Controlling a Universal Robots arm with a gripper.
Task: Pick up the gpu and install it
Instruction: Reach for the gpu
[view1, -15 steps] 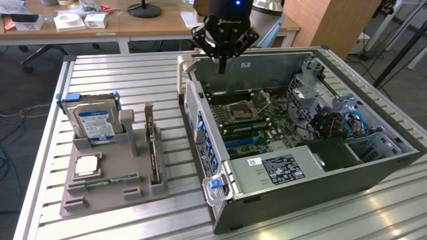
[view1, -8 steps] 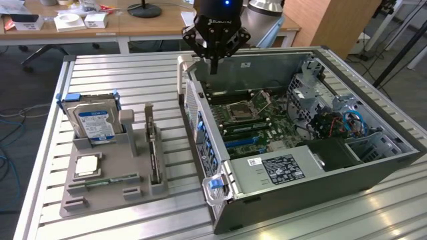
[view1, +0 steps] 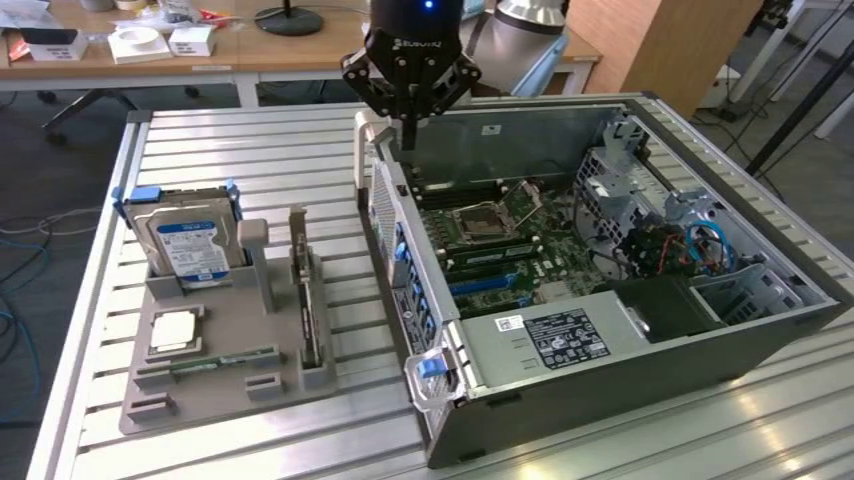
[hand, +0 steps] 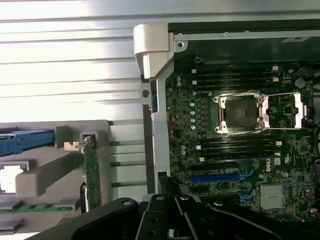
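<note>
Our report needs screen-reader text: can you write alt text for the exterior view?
A robot gripper hangs over the wall of an open computer case; the gpu stands on edge in a grey holder at the exterior view's left.

Thin dark gpu (view1: 306, 305) on edge (long side down) in the gray holder's (view1: 214, 395) slot

An open computer case (view1: 641, 395) lies on a slatted metal table (view1: 240, 150). Inside the case are a motherboard (view1: 514, 245) with a bare processor socket (view1: 477, 222) and a labelled power supply (view1: 554, 335) (a blue slot (view1: 487, 284) lies between those two). Beside the case, on the exterior view's left, a grey holder (view1: 227, 340) carries an upright hard drive (view1: 190, 245) and a green memory stick (view1: 207, 362). Beyond the case stands a wooden desk (view1: 267, 50).
</note>
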